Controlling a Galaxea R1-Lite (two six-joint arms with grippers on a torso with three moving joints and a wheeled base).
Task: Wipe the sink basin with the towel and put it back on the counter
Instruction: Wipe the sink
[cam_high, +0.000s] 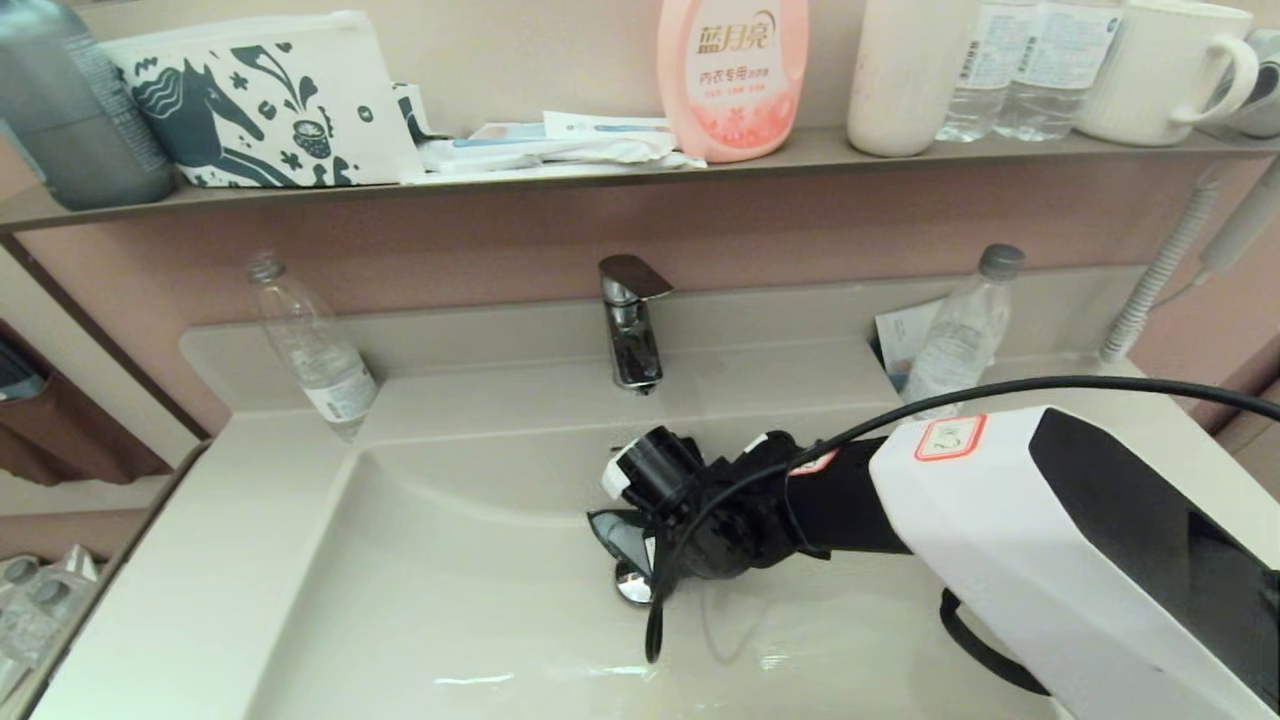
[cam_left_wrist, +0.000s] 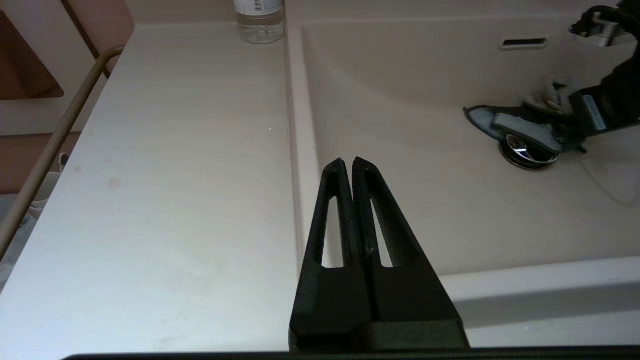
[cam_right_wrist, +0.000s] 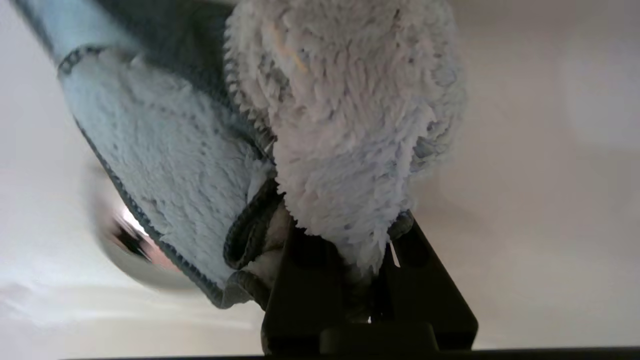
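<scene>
My right gripper reaches down into the cream-white sink basin, shut on the towel. The towel hangs just above the chrome drain plug. In the right wrist view its pale fluffy side bulges out from between the black fingers, and a dark-edged flap droops over the drain. From the left wrist view the towel lies over the drain's far edge, below the overflow slot. My left gripper is shut and empty, parked over the basin's left rim beside the counter.
The chrome faucet stands behind the basin, just above my right wrist. Clear plastic bottles stand at the counter's back left and back right. The brown shelf holds the horse pouch, a pink bottle and a mug.
</scene>
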